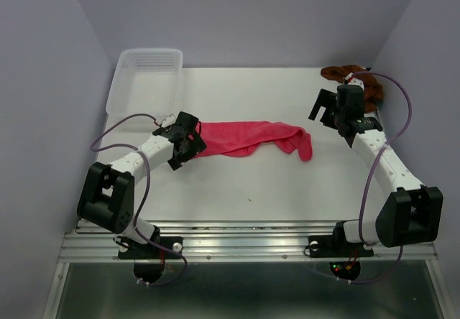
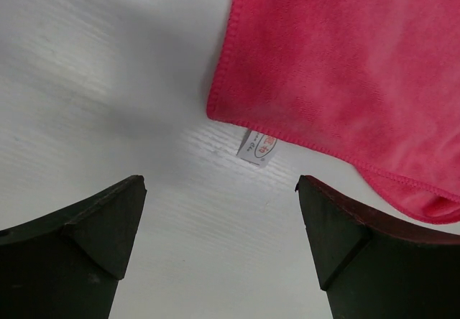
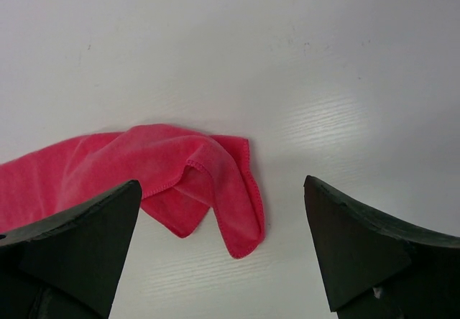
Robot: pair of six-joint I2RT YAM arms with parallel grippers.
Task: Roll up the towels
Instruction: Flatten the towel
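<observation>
I've left gripper (image 1: 192, 141) gaping, empty, just short of tagged edge of bright pink-red cloth towel (image 1: 248, 136), roll start, I reckon; right gripper (image 1: 321, 109) gaping, empty, facing bunched far end.

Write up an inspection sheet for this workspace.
Surface: white table, no spills seen.
Job's things: pink towel stretched out, unrolled; brown towel bunched at far right.
Clutter: white basket, far left corner.
Grippers: left gripper open at the pink towel's left end; right gripper open near its right end.
Cables: purple cables hang in loose loops, none on the pink towel.
Surroundings: plain walls on three sides; metal rail at near edge.
</observation>
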